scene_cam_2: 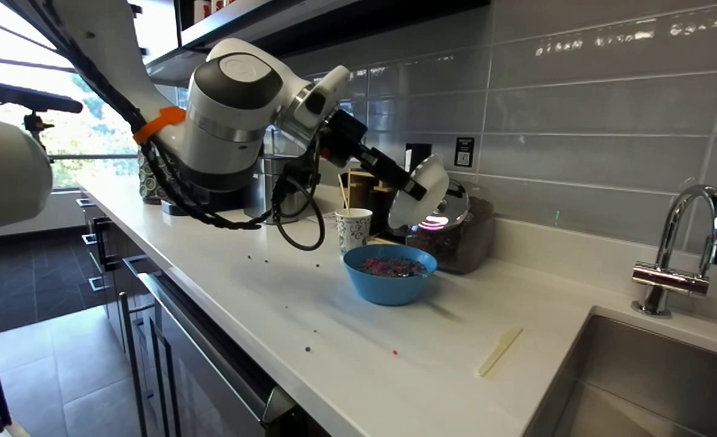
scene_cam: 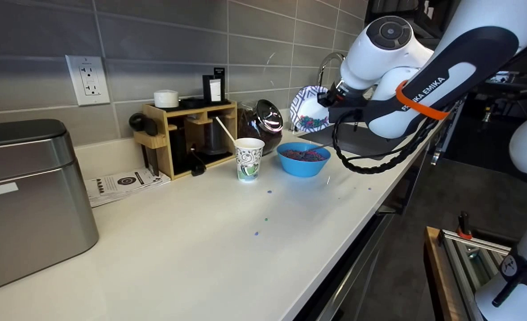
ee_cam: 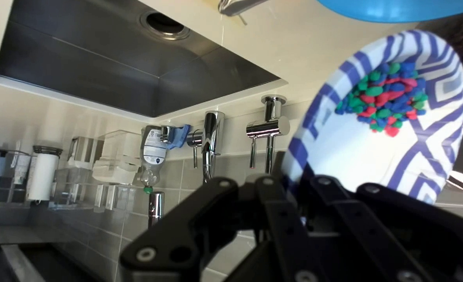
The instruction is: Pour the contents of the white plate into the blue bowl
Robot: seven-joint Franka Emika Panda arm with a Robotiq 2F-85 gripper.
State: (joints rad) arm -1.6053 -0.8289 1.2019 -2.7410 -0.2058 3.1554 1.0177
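My gripper (ee_cam: 290, 178) is shut on the edge of the white plate (ee_cam: 349, 150) with its blue patterned rim. In both exterior views the plate (scene_cam: 305, 106) (scene_cam_2: 436, 182) is steeply tilted in the air above the blue bowl (scene_cam: 302, 167) (scene_cam_2: 388, 290). The contents (ee_cam: 390, 96), small red, green and blue bits, are heaped toward the plate's low side; they also show in an exterior view (scene_cam: 312, 122) and are hidden behind the plate elsewhere. The bowl, partly seen in the wrist view (ee_cam: 396, 9), stands on the counter and holds similar bits.
A patterned paper cup (scene_cam: 248, 160) with a stick stands beside the bowl. A lidded jar (scene_cam_2: 464, 240) and a wooden organizer (scene_cam: 158, 154) stand by the wall. A sink (scene_cam_2: 655, 364), a faucet (scene_cam_2: 662, 273) and a pale knife (scene_cam_2: 499, 352) lie beyond. Loose bits dot the counter.
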